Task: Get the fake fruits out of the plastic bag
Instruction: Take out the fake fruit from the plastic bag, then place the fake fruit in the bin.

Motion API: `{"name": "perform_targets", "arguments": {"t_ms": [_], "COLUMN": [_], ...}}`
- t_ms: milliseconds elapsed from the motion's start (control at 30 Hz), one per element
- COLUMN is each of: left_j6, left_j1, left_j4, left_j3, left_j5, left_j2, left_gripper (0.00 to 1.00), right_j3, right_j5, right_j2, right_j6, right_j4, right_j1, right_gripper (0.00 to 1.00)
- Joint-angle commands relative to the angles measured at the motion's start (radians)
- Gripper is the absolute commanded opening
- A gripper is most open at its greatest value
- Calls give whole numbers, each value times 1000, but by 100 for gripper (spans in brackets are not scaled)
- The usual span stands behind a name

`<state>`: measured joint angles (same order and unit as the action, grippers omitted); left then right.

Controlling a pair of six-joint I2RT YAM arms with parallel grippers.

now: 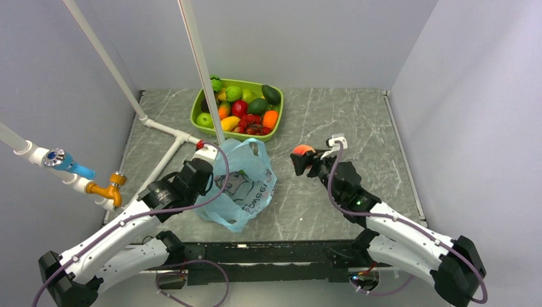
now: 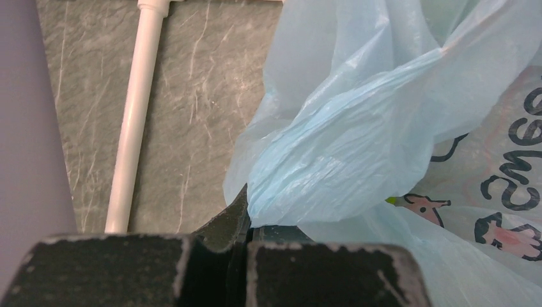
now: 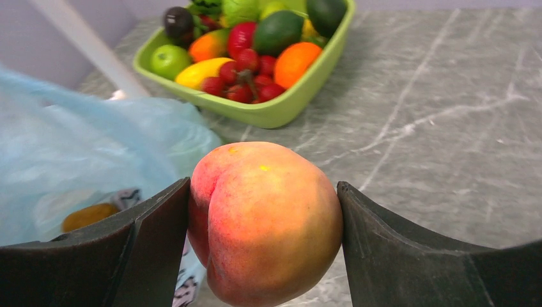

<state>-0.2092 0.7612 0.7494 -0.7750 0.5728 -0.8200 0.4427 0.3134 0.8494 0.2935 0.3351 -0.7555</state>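
Grey marbled tabletop (image 1: 332,211) between pale panel walls, seen from overhead: the light blue plastic bag (image 1: 240,185) lies crumpled left of centre, just in front of a lime-green tray (image 1: 255,137) heaped with toy produce. To the bag's right and clear of it, the right gripper (image 1: 305,160) holds a pink-orange peach (image 1: 301,151) above the table. The right wrist camera gives what the overhead view cannot: the peach fills the span between the two dark fingers (image 3: 147,243), both pressed against its sides. An orange-brown piece (image 3: 89,216) shows dimly through the bag's film at lower left; which fruit it is cannot be told. Only the left wrist camera shows the left gripper (image 2: 246,236) closed nearly flat on a bunched fold of the bag. Dark lettering and drawings are printed on the film to the right, and a white pipe (image 2: 131,128) lies on the table behind. Overhead, the left arm reaches forward and low to the bag's left edge. The right arm stretches forward, its wrist raised and angled inward toward the bag.
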Motion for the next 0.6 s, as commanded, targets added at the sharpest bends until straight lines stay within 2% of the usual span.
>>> {"name": "perform_targets", "arguments": {"t_ms": [0, 167, 367, 567], "left_j6": [-24, -5, 70, 71], "left_j1": [-9, -11, -10, -10], "left_j4": [12, -3, -76, -50], "left_j3": [-41, -37, -19, -47], "left_j5": [46, 13, -170, -202], "left_j2": [5, 5, -21, -100], "left_gripper": [0, 0, 0, 0], "right_j3": [100, 198, 401, 605], "right_j5": [-33, -145, -216, -277], "right_j2": [129, 329, 594, 815], "right_j6": [84, 162, 169, 165], "right_j4": [-24, 32, 48, 121], "right_j1": [99, 202, 261, 296], "right_gripper": [0, 0, 0, 0]}}
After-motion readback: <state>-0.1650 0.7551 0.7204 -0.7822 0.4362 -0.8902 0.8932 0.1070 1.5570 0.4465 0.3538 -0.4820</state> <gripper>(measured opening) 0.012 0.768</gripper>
